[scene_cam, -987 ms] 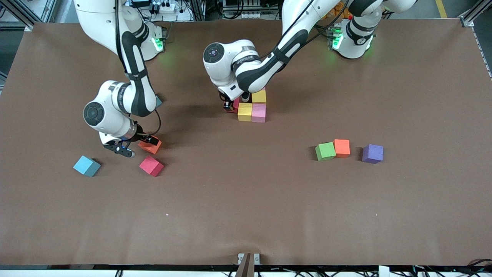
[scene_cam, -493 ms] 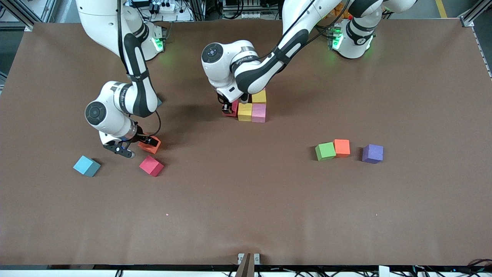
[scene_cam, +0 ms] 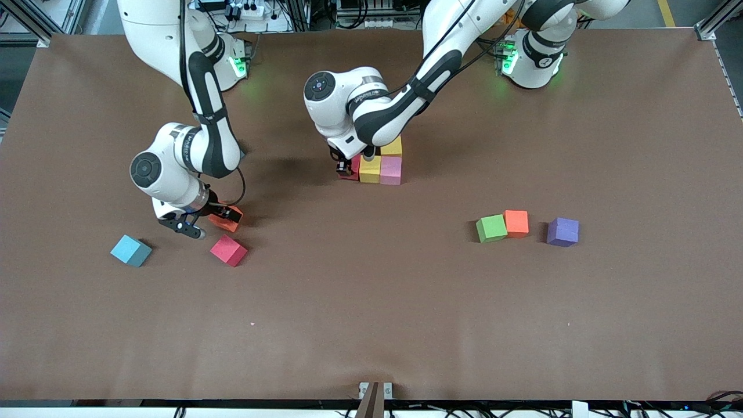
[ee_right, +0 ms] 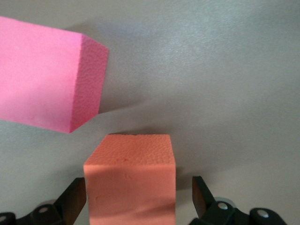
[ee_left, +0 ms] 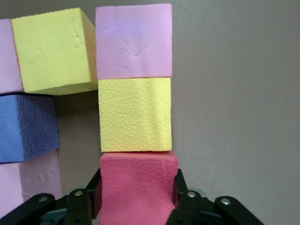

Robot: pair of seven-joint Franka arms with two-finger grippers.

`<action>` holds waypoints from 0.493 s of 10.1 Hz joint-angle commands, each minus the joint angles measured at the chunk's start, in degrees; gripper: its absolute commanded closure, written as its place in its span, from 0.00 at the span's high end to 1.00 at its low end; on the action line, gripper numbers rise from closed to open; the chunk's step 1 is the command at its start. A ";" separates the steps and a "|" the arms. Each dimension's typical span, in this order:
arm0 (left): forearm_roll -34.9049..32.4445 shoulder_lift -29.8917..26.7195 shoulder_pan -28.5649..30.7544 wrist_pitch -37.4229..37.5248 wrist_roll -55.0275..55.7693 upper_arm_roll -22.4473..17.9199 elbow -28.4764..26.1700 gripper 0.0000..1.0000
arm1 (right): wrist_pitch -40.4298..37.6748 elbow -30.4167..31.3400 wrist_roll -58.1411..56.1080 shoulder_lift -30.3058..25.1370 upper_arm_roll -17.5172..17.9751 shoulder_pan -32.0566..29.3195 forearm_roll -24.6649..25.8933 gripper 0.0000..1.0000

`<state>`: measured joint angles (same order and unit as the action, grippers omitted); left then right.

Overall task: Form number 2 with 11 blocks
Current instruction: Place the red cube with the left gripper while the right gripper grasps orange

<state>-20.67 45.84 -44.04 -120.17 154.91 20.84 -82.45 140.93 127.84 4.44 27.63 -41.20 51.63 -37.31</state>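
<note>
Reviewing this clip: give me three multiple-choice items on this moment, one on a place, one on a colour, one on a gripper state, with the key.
1. Where is the purple block?
A. touching the green block
B. alone, toward the left arm's end of the table
C. in the cluster of blocks

2. What colour is the block in the left gripper?
A. green
B. yellow
C. red

3. How does the right gripper stand?
A. open around an orange block
B. shut on a teal block
C. shut on nothing

Key: 1 B, it sits apart from the green block and its orange neighbour. 2 C, the left wrist view shows the red block pinched beside a yellow block. 3 A, its fingers straddle the orange block with gaps.
</note>
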 commanded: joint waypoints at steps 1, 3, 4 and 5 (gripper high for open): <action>-1.57 0.66 -0.87 1.34 1.10 -0.62 2.03 0.00 | 0.66 0.48 -2.60 0.23 -0.02 0.05 -2.41 1.00; -1.57 1.01 -0.87 1.25 0.75 -0.62 2.12 0.00 | 0.74 0.48 -2.60 0.58 -0.02 0.14 -2.50 0.75; -1.57 1.36 -0.87 1.25 0.75 -0.62 2.03 0.00 | 0.75 0.48 -2.25 0.67 -0.02 0.31 -2.50 0.44; -1.57 1.45 -0.87 0.99 0.75 -0.62 2.12 0.00 | 0.75 0.48 -2.25 0.59 -0.02 0.40 -2.50 0.30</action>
<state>-20.68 46.34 -44.08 -120.16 154.91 20.64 -82.10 140.94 127.93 3.63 27.98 -41.15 51.63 -37.89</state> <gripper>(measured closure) 0.396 0.242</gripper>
